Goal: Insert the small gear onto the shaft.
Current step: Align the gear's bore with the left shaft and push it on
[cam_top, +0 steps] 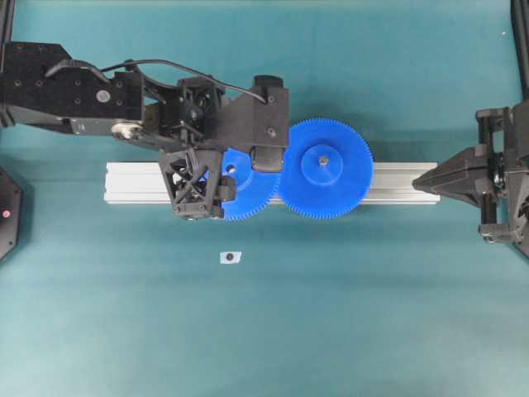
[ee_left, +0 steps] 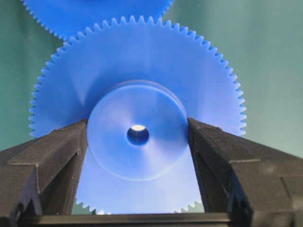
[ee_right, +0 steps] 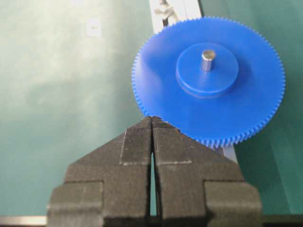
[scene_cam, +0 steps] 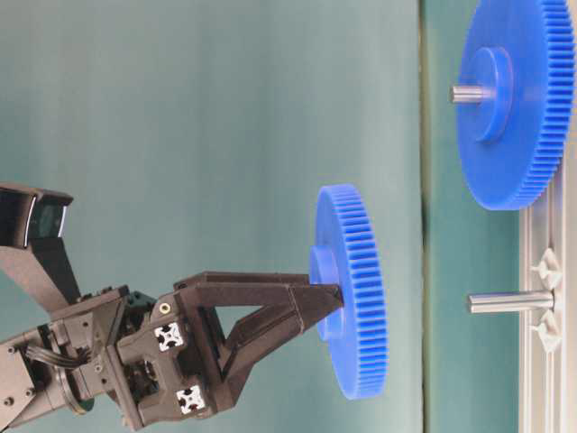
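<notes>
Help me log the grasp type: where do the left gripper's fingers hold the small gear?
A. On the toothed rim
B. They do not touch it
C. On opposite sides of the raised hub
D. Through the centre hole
C: in the left wrist view the two fingers press either side of the small gear's round hub, with the centre hole unobstructed between them.

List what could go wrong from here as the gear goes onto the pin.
1. The left pincer grips only the small gear by its hub, so the gear could tilt or slip.
2. The bare pin is thin and the hole is small; misalignment could jam.
3. The teeth may clash with the big gear.
</notes>
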`<action>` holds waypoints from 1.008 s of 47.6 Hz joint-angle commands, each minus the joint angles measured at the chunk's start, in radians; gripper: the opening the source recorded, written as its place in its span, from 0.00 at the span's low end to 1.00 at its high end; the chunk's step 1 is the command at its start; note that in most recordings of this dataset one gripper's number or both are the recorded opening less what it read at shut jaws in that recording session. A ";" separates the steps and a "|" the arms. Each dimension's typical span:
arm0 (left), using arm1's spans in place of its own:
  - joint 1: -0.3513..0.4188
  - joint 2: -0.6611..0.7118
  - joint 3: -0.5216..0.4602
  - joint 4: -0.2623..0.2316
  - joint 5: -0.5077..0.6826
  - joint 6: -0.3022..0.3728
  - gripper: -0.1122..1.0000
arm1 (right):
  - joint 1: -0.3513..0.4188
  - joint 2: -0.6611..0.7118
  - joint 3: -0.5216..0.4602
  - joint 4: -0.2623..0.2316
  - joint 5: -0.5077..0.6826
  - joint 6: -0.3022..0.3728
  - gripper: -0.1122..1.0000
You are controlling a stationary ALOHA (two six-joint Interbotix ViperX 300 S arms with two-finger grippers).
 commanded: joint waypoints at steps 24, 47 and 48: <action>0.002 -0.020 0.064 0.005 -0.091 -0.020 0.73 | 0.000 0.002 -0.014 0.002 -0.005 0.011 0.09; 0.002 0.025 0.089 0.005 -0.137 -0.021 0.73 | 0.000 0.002 -0.015 0.002 -0.005 0.012 0.09; 0.002 0.028 0.091 0.002 -0.137 -0.021 0.73 | 0.000 0.002 -0.014 0.002 -0.005 0.012 0.09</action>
